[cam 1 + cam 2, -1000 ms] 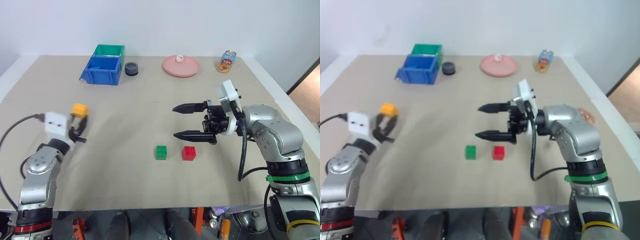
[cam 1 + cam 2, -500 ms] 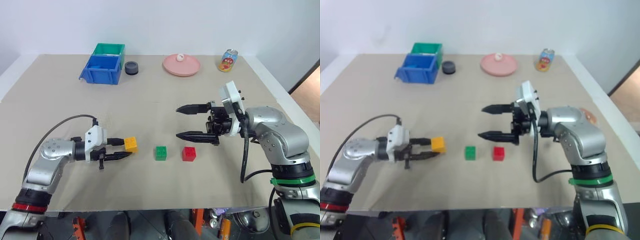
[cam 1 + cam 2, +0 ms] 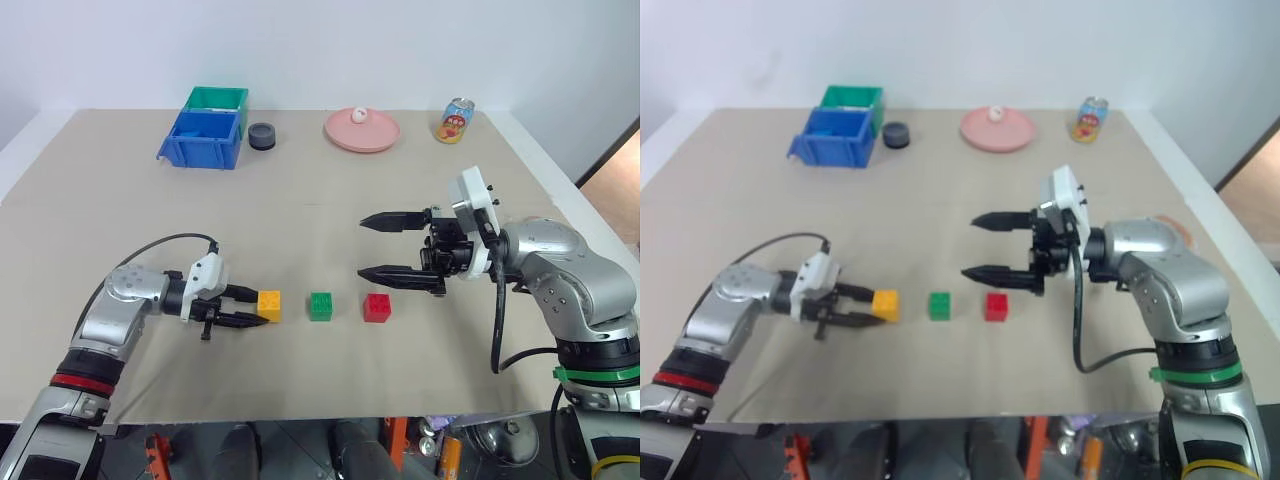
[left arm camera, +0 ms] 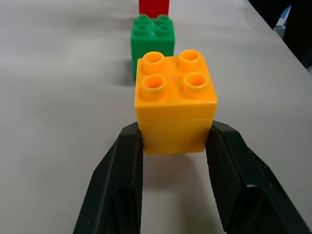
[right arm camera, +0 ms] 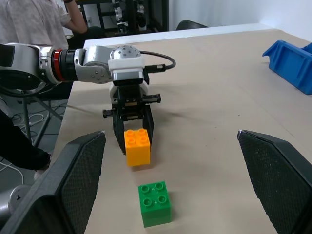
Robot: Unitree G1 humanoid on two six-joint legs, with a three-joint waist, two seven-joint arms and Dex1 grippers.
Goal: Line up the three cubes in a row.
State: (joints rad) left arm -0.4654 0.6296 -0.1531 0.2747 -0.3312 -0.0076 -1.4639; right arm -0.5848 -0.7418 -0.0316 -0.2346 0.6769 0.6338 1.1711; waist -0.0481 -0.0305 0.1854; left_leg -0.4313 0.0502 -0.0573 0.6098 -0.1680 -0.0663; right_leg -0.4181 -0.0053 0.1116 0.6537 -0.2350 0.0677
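The yellow-orange cube (image 3: 269, 305) sits at the left end of the line, just left of the green cube (image 3: 321, 306), with the red cube (image 3: 378, 307) next along to the right; all three lie near the front of the surface (image 3: 300, 200), evenly spaced. The left gripper (image 3: 262, 308) has its jaws closed on the yellow-orange cube's two side faces, low down near its base. Whether the cube already rests on the surface or hangs a shade above it is hard to tell from here. The right gripper (image 3: 368, 246) hovers above and just right of the red cube, jaws wide apart and holding nothing.

These look like light, rigid plastic bricks with flat, smooth sides and studded tops. They should not deform under a pinch, but the sides are probably slippery, so a square grip on two opposite faces, as here, seems safest. Being so light, a cube would likely skid or tip if nudged by a finger on release, so the jaws had best part cleanly and draw straight back.
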